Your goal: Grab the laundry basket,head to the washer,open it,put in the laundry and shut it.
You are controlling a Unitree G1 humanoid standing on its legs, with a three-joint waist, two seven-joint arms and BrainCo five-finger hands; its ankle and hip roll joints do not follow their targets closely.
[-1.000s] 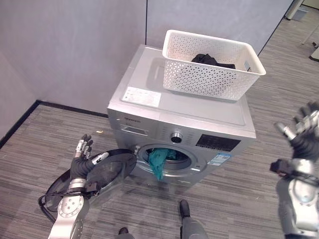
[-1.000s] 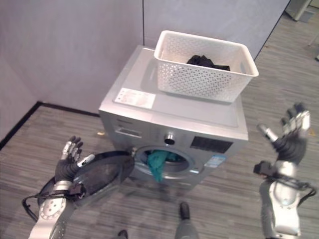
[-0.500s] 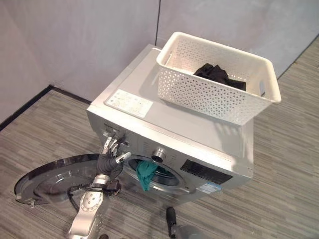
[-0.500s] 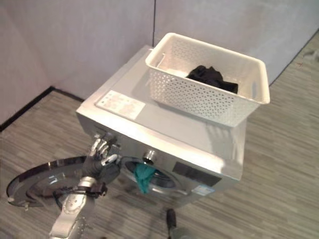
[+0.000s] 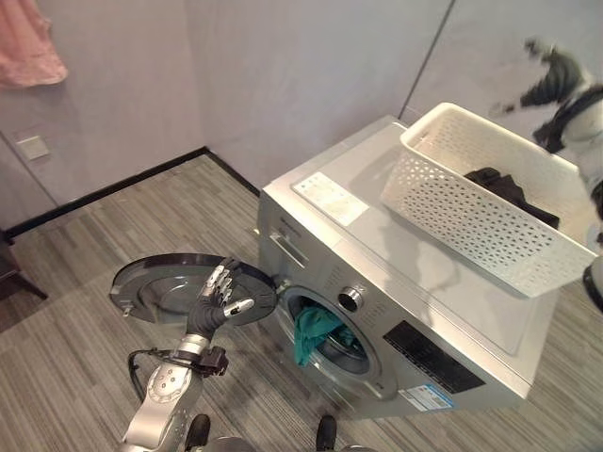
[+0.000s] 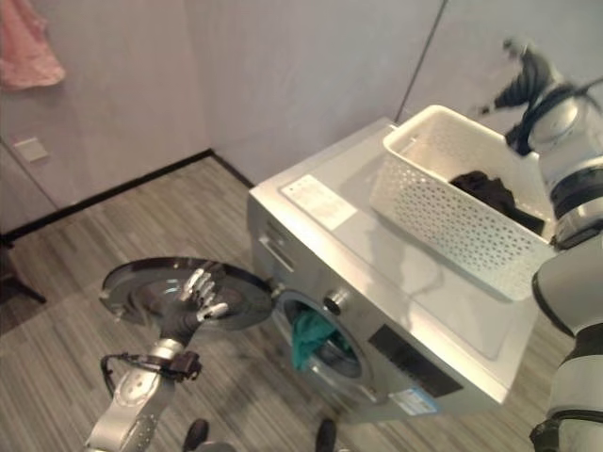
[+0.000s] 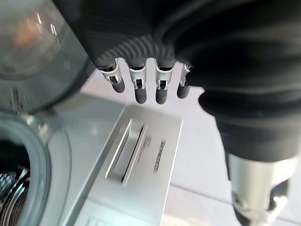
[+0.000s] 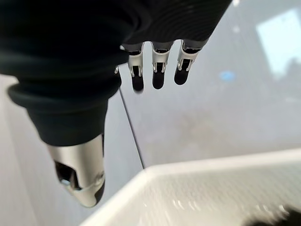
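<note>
A silver washer (image 5: 377, 254) stands with its round door (image 5: 165, 282) swung wide open to the left. A teal cloth (image 5: 309, 337) hangs out of the drum opening. On the washer's top sits the white perforated laundry basket (image 5: 471, 221), tilted a little, with a black garment (image 5: 499, 186) inside. My left hand (image 5: 215, 301) is open, fingers spread, just in front of the door's near edge; its wrist view faces the washer's detergent drawer (image 7: 136, 155). My right hand (image 6: 528, 71) is raised above the basket's far side, open and holding nothing, with the basket's rim (image 8: 197, 172) below it.
Grey partition walls close in behind the washer. A pink cloth (image 5: 28, 47) hangs high on the left wall above a wall socket (image 5: 33, 146). A dark furniture leg (image 5: 11, 273) stands at the left edge. Striped grey floor lies left of the door.
The whole picture has swung round, so the camera moved. My right hand, low at the right a second ago, now is up above the basket. My left hand stays open near the door.
</note>
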